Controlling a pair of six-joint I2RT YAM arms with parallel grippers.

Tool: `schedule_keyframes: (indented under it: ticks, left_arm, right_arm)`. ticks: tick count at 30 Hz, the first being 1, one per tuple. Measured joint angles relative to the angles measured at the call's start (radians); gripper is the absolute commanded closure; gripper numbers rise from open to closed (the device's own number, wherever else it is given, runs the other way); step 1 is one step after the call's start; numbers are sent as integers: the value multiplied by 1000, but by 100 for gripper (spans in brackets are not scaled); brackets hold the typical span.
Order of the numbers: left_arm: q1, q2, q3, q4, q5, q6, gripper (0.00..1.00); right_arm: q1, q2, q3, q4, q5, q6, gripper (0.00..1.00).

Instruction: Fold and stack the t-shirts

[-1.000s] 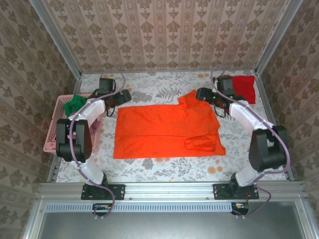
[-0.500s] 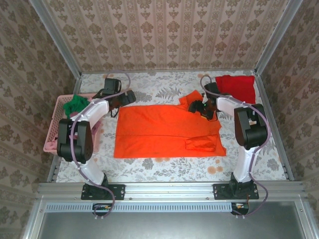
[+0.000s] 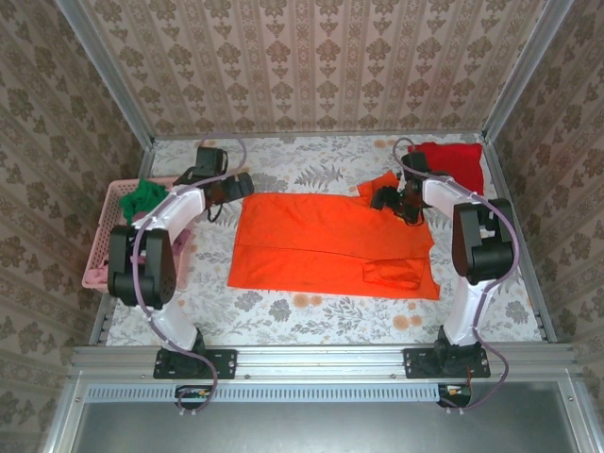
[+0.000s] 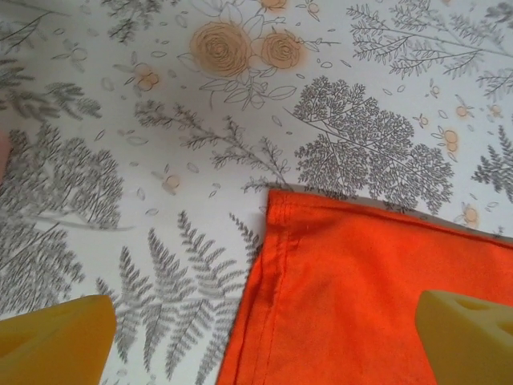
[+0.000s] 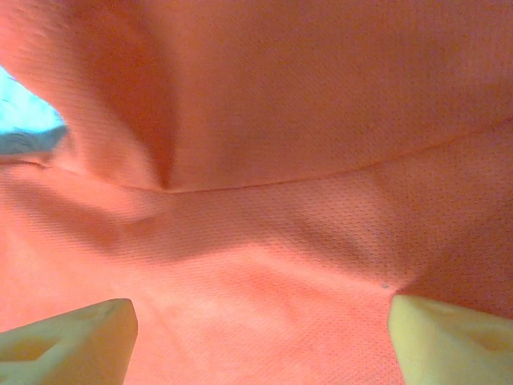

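**Work surface.** The table [image 3: 311, 316] has a floral-print cover. An orange t-shirt [image 3: 330, 241] lies spread flat at its middle, long side running left to right. A short sleeve [image 3: 392, 276] is folded in on top of the body near the near right corner. At the far right edge the cloth is rucked up into a small raised flap [image 3: 379, 183].

**Other garments.** A red t-shirt [image 3: 458, 162] lies in the far right corner of the table, apart from the orange one. A green t-shirt [image 3: 142, 196] sits bunched in a pink lattice basket [image 3: 99, 247] at the left edge.

**Left gripper.** In the top view the left gripper [image 3: 238, 184] sits just beside the far left corner of the orange t-shirt. The left wrist view shows the left gripper [image 4: 260, 341] with its yellow fingers [image 4: 56, 341] set wide apart. The hemmed corner of the orange t-shirt [image 4: 369, 297] lies flat on the table [image 4: 160, 120] between them. Nothing is clamped.

**Right gripper.** In the top view the right gripper [image 3: 389, 199] is over the rucked far right edge of the orange t-shirt. The right wrist view shows the right gripper [image 5: 260, 345] with pale yellow fingers [image 5: 68, 341] also wide apart. Creased orange cloth [image 5: 264, 200] lies close beyond them. Whether the fingertips touch the cloth cannot be told.
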Motion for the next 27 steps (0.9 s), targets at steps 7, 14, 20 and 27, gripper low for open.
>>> schedule_keyframes:
  ticks: [7,14,20,27]
  left_arm:
    - [-34,226,267,-140,-60,-36,40]
    - [-41,390,448,-276,-103,-100,52]
    - [-41,466,510,-343,-103,-130,55]
    - [-46,512,547,-380,-91,-149,62]
  right_arm:
    - [1,-107,-32,85,-4,3,17]
    - [3,-123,-64,118,-4,3,17]
    - [7,-123,-82,138,-6,11,18]
    - [23,-123,-82,140,-9,12,18]
